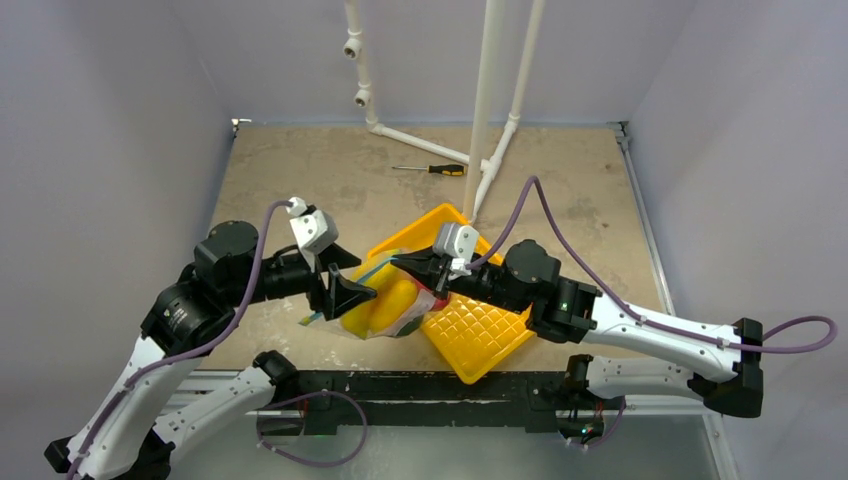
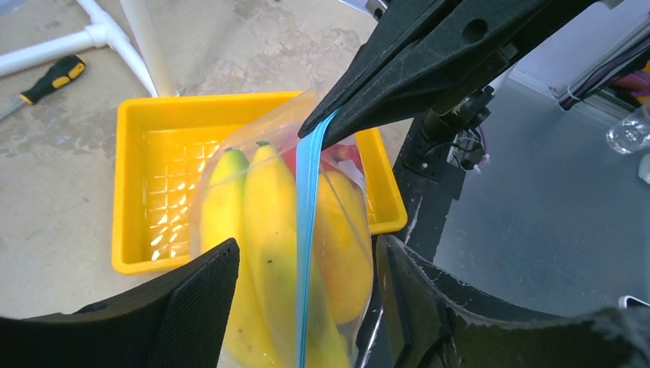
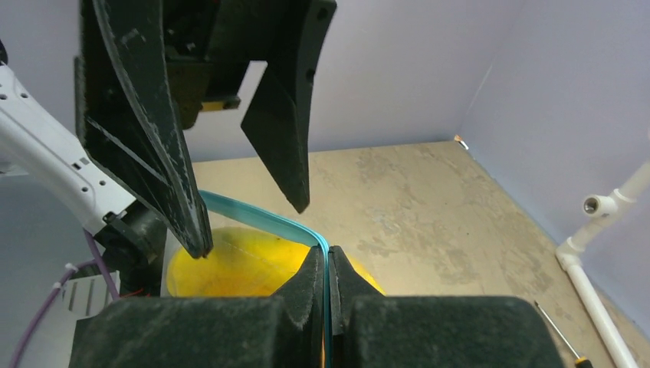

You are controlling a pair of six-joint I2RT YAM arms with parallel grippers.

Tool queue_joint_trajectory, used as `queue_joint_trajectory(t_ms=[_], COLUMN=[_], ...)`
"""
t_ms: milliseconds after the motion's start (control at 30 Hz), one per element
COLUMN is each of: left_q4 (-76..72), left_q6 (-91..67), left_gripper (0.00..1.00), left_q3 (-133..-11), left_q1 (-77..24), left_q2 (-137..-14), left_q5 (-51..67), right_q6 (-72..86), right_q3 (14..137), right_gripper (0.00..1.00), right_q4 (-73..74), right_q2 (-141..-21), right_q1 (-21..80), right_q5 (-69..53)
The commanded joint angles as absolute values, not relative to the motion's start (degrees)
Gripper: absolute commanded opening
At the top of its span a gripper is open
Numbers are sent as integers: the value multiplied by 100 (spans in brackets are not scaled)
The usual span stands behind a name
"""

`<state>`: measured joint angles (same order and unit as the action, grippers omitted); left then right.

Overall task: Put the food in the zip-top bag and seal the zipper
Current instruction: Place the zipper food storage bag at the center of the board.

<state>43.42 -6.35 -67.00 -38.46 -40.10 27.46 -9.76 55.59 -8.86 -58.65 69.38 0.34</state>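
The clear zip-top bag [image 1: 385, 312] hangs above the table's front, beside the tray. It holds yellow bananas [image 2: 257, 230], an orange mango [image 2: 345, 245] and something red [image 2: 341, 157]. The teal-blue zipper [image 2: 306, 230] runs along its top edge. My right gripper [image 1: 405, 265] is shut on one end of the zipper [image 3: 253, 218]; its pads [image 3: 310, 276] pinch the strip flat. My left gripper [image 1: 350, 290] is open, its fingers [image 2: 203, 299] on either side of the bag and zipper without pressing them. In the right wrist view its two fingers [image 3: 153, 138] straddle the strip.
A yellow gridded tray [image 1: 480, 335] sits under and right of the bag, seen bare in the left wrist view [image 2: 138, 192]. A black-and-yellow screwdriver [image 1: 435, 169] lies at the back. White pipes [image 1: 490, 100] stand behind the tray. Purple walls enclose the table.
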Motion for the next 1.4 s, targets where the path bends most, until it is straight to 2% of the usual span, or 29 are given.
queue_joint_trajectory(t_ms=[0,433,733,800,833,933,1067,1367], left_q4=[4188,4304,4154,4129,4130,4133,4118,3963], left_q6=[-542,-469,-617,-631,-640,-648,-651,-689], left_gripper=[65,70,65,59,53,25,0,0], left_q3=[-6494,-6056,-5796,-5784,-5791,-5800,-5838,-5985], left_q1=[-3885,-3886,-3885,-3885,-3885,-3887,-3885,-3885], left_q2=[-4107,-4118,-4127,-4135,-4146,-4210,-4286,-4280], left_q5=[2965,2372,2638,2652,2654,2638,2609,2270], right_q6=[-865,-818,-782,-776,-774,-765,-756,-738], right_q3=[5921,6029,6044,6047,6047,6022,6003,6005], right_gripper=[0,0,0,0,0,0,0,0], right_q4=[-1593,-1720,-1853,-1862,-1863,-1880,-1873,-1646], right_q2=[-5770,-5833,-5889,-5889,-5889,-5851,-5804,-5753], right_q1=[6974,7009,7029,7038,7040,7049,7049,7049], right_q5=[-208,-361,-352,-352,-352,-314,-258,-24])
